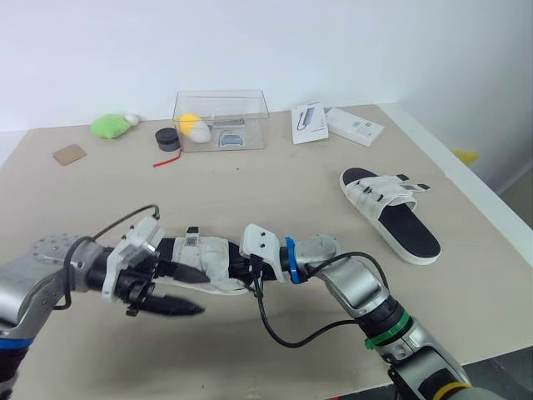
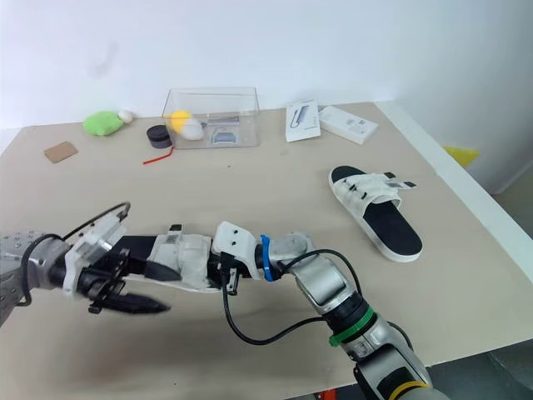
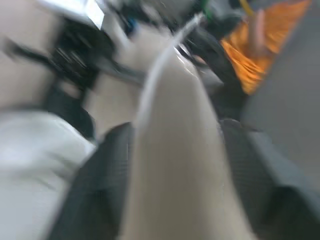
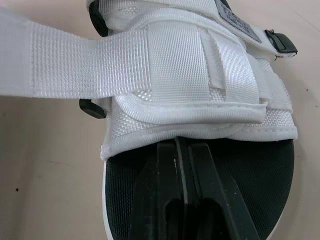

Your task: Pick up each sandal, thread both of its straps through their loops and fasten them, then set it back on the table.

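Beige table [image 1: 275, 192] under a white wall: one sandal [image 1: 204, 258] is seen near, left of centre, between the grippers, and the second sandal [image 1: 387, 212] lies well apart to the right. The right gripper [image 4: 182, 165] is set on the black footbed with jaws together, while the left gripper [image 1: 171, 289] is spread open at the sandal's left end. Strap work on the near sandal is judged in hand, and next the loose strap [image 4: 65, 67] must be pinched and fed toward its loop.
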Motion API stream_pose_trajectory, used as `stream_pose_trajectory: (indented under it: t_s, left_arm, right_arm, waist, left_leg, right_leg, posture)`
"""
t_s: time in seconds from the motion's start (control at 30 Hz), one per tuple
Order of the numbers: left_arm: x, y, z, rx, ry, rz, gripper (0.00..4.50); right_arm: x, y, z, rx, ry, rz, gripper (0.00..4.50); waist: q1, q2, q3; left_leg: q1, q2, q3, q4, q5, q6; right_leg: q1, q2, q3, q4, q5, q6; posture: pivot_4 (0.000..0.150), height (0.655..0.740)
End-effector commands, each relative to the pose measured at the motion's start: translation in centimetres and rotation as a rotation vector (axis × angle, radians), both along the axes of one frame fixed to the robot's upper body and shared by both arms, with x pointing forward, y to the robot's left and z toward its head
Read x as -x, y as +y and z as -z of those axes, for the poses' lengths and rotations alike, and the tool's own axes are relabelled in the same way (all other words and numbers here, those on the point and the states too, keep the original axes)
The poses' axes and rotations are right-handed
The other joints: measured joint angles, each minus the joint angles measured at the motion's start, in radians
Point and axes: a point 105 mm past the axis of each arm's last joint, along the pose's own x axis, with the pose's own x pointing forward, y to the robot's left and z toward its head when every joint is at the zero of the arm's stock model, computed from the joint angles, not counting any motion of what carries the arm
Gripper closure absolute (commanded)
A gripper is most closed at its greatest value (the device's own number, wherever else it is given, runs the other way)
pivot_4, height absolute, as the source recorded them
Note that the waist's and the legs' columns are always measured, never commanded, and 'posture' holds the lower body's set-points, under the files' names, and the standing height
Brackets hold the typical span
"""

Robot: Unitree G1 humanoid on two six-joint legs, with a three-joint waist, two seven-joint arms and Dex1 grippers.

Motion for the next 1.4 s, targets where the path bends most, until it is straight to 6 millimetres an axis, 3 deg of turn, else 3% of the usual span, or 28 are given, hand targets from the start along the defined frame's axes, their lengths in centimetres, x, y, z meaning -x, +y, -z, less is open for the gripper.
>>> stream_pose_trajectory:
  t_s: [0.03,0.33,0.43,0.6,0.73,0.93,1.03,1.1,1.23,1.3,1.4]
  left_arm:
    - [0.8,0.2,0.2,-0.025,-0.003,0.042,0.09]
    - [0.8,1.9,-0.6,-0.038,0.132,-0.086,0.09]
    - [2.1,2.4,0.7,-0.133,0.216,-0.11,0.09]
    - [3.0,1.0,3.2,-0.151,0.331,-0.193,0.09]
    - [2.4,-0.5,4.3,-0.119,0.35,-0.264,0.09]
    - [1.6,-0.9,6.2,-0.158,0.334,-0.319,0.09]
    - [1.3,-1.0,6.1,-0.144,0.331,-0.317,1.28]
    - [1.4,-1.1,6.0,-0.13,0.334,-0.305,1.77]
    - [1.2,-1.3,5.3,-0.084,0.321,-0.296,3.62]
    - [1.1,-1.3,4.8,-0.055,0.322,-0.286,4.31]
    - [1.2,-1.4,3.3,0.002,0.328,-0.26,4.45]
  right_arm:
    - [-0.1,-1.2,2.7,0.092,0.065,0.046,4.5]
    - [-0.1,-1.3,2.7,0.094,0.065,0.048,4.5]
    - [0.0,-1.4,2.8,0.094,0.071,0.051,4.5]
    - [0.1,-1.2,2.8,0.091,0.075,0.047,4.5]
    - [0.3,-1.0,2.7,0.088,0.08,0.042,4.5]
    - [0.5,-1.1,2.8,0.086,0.089,0.049,4.5]
    - [0.5,-1.2,2.8,0.088,0.087,0.054,4.5]
    - [0.4,-1.3,2.7,0.087,0.086,0.057,4.5]
    - [0.3,-1.3,2.7,0.087,0.084,0.06,4.5]
    - [0.3,-1.2,2.7,0.086,0.084,0.061,4.5]
    - [0.2,-1.3,2.6,0.087,0.082,0.061,4.5]
  waist:
    - [0.0,0.0,0.0]
    - [0.0,0.0,0.0]
    - [-0.001,0.001,0.001]
    - [-0.001,0.0,0.001]
    - [-0.001,-0.001,0.0]
    - [-0.001,-0.001,0.0]
    - [0.0,-0.001,0.0]
    - [0.0,-0.001,0.0]
    - [0.0,-0.001,0.0]
    - [0.0,-0.001,0.0]
    - [0.0,-0.001,0.0]
  left_leg:
    - [0.0,0.0,0.0,0.0,0.0,0.0]
    - [0.0,0.0,0.0,0.0,0.0,-0.001]
    - [0.0,0.0,0.0,0.0,-0.001,-0.001]
    - [0.0,0.0,-0.001,-0.001,-0.001,-0.001]
    - [0.001,-0.001,-0.001,0.0,-0.001,-0.001]
    - [0.001,-0.001,-0.002,-0.001,-0.001,-0.001]
    - [0.001,-0.002,-0.002,-0.001,-0.001,-0.002]
    - [0.001,-0.002,-0.002,-0.001,-0.001,-0.002]
    - [0.001,-0.002,-0.002,-0.001,-0.001,-0.002]
    - [0.001,-0.002,-0.002,-0.001,-0.001,-0.002]
    - [0.001,-0.002,-0.002,-0.001,-0.001,-0.002]
  right_leg:
    - [0.0,0.0,0.0,0.0,0.0,0.0]
    - [0.0,0.0,0.0,0.0,-0.003,-0.003]
    - [-0.001,0.0,0.0,0.0,-0.003,-0.003]
    - [-0.001,-0.002,0.001,0.0,-0.004,-0.002]
    - [0.0,-0.002,0.001,0.0,-0.003,0.0]
    - [0.001,-0.002,0.001,0.0,-0.002,0.001]
    - [0.001,-0.002,0.001,0.0,-0.002,0.001]
    - [0.001,-0.002,0.001,0.0,-0.002,0.001]
    - [0.001,-0.002,0.001,0.0,-0.002,0.001]
    - [0.001,-0.002,0.001,0.0,-0.002,0.001]
    - [0.001,-0.002,0.001,0.0,-0.002,0.001]
  posture:
    - [0.15,0.74]
    - [0.15,0.74]
    - [0.15,0.74]
    - [0.15,0.74]
    - [0.15,0.74]
    - [0.15,0.74]
    - [0.15,0.74]
    - [0.15,0.74]
    - [0.15,0.74]
    - [0.15,0.74]
    - [0.15,0.74]
